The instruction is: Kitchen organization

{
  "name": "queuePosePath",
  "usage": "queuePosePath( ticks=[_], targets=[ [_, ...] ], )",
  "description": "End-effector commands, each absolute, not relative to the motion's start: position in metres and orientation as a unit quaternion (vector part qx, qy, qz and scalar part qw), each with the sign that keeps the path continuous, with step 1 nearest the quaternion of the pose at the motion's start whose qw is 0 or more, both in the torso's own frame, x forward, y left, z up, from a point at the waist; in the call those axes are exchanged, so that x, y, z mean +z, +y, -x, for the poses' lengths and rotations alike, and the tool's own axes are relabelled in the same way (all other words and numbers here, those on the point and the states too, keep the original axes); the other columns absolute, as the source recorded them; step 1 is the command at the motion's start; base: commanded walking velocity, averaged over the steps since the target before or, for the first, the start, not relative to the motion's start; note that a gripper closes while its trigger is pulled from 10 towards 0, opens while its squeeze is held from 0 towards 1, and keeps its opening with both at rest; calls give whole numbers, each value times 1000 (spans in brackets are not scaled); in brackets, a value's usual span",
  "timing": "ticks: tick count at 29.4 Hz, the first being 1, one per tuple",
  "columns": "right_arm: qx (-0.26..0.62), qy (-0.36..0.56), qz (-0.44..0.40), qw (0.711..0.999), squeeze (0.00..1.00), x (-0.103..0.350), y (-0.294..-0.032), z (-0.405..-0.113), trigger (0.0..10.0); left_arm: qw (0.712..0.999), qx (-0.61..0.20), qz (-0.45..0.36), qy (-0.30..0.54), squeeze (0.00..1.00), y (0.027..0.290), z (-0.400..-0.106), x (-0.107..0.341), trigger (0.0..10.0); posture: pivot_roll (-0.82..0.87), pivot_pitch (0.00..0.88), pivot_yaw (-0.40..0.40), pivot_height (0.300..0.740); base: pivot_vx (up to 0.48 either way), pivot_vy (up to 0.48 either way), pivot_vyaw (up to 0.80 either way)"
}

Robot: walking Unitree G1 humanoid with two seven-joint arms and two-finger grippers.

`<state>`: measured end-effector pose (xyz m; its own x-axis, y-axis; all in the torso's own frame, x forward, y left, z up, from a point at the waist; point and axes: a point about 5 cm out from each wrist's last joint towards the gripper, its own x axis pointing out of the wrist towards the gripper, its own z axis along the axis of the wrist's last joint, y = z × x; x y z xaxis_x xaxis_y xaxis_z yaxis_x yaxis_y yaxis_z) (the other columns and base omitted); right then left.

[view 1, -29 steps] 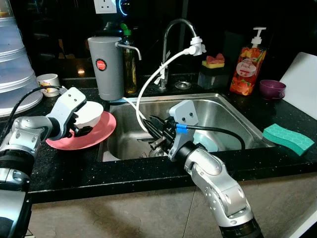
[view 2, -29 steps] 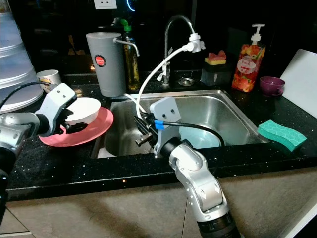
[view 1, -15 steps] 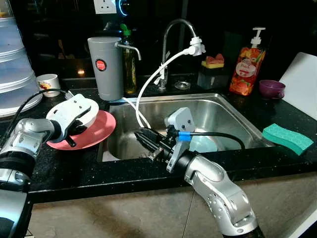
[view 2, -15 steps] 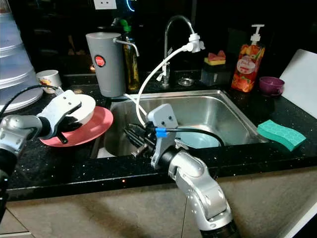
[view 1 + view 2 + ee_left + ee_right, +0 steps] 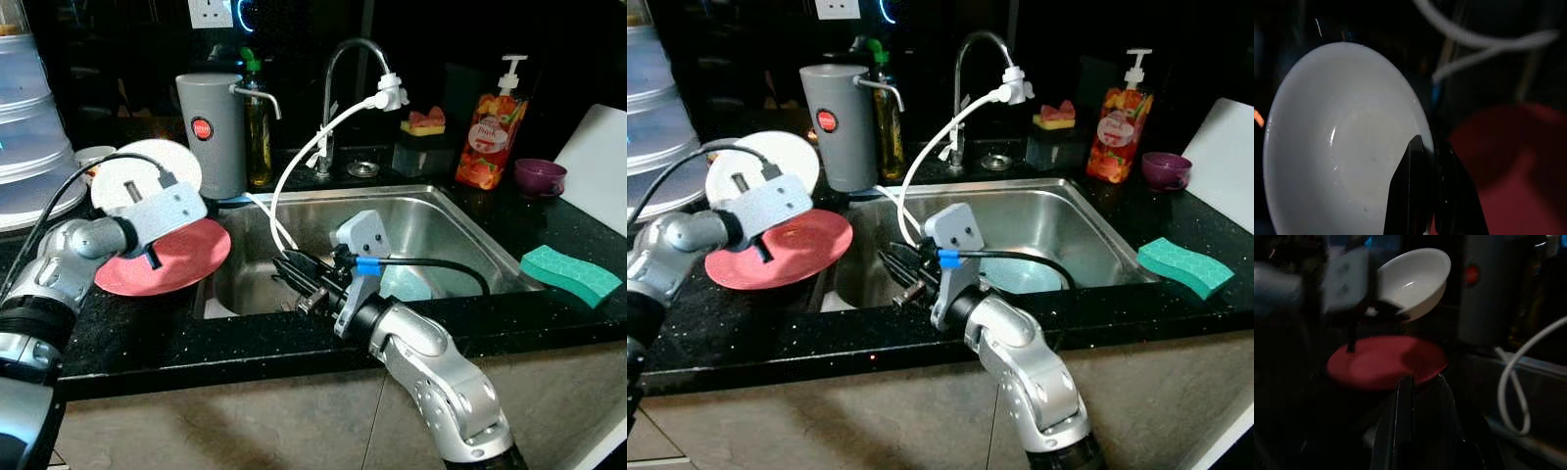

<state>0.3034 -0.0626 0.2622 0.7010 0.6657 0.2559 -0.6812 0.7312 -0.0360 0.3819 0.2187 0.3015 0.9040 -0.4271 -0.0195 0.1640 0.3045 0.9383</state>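
A moment before, my left gripper (image 5: 1425, 186) had the white bowl (image 5: 147, 174) sitting on the red plate (image 5: 171, 262); at this moment I had it lifted clear and tipped on edge, its hollow turned toward my head camera and its underside facing the back of the counter (image 5: 147, 328). My fingers (image 5: 1409, 196) were pinched narrow over the bowl's rim, one inside and one outside, and the bowl hung above the back part of the plate, no longer touching it. The plate lay where it had been, on the counter at the sink's (image 5: 460, 230) left edge, just in front of the grey dispenser (image 5: 210, 132). My right gripper (image 5: 294, 279) had barely moved in that time: it hovered over the sink's front left corner, pointing toward the plate, fingers nearly together and holding nothing that I could make out. A pale blue dish (image 5: 407, 284) lay in the basin behind it. I judged the lift meant the stack was being broken up: the bowl was free to go to its own place, and the plate stood bare for a pick. My worry was the grip, since a tilted bowl held by the rim alone could swing or slip.
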Motion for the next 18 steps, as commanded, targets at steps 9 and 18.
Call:
queuePosePath(
  ticks=[9, 18],
  targets=[
    [311, -134, -109, 934, 1000, 278, -78, -317, 10000, 717, -223, -626, -209, 0, 177, -368, 293, 10000, 57, 77, 1, 740, 0, 0, 0],
    [284, -126, -193, 931, 0, 287, -86, -327, 10000, 681, -267, -619, -285, 0, 132, -354, 276, 10000, 54, 68, -3, 740, 0, 0, 0]
  ],
)
